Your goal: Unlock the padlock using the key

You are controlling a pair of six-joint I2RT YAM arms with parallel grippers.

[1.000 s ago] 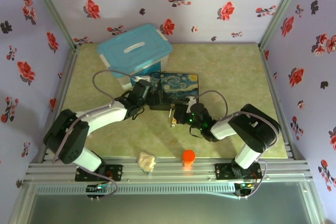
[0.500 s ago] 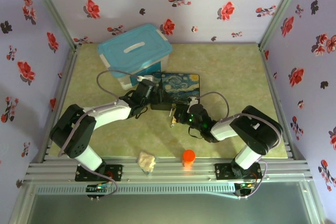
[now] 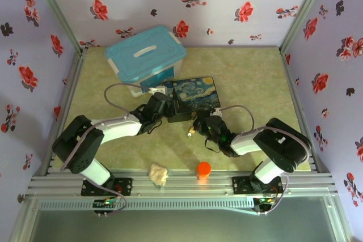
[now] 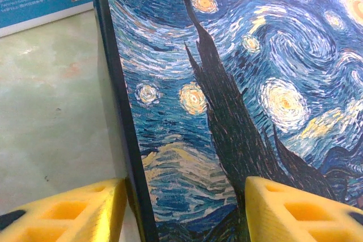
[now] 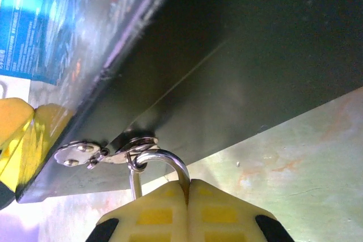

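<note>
I'm seeing my left fingers as matt yellow, foamy-looking plastic with moulded hollows. Between them the tin box is gleaming softly, its lid carrying a smooth printed painting under a semi-gloss coat, its rim lacquered dark and shiny. My right pads are showing the same dull yellow. The padlock is flashing a polished silver metal shackle. The hasp is shining like bright plated metal, riveted onto the box's dark satin wall. The table is looking smooth, a pale green marbled sheet with a faint sheen. The tub lid is reading as blue plastic.
</note>
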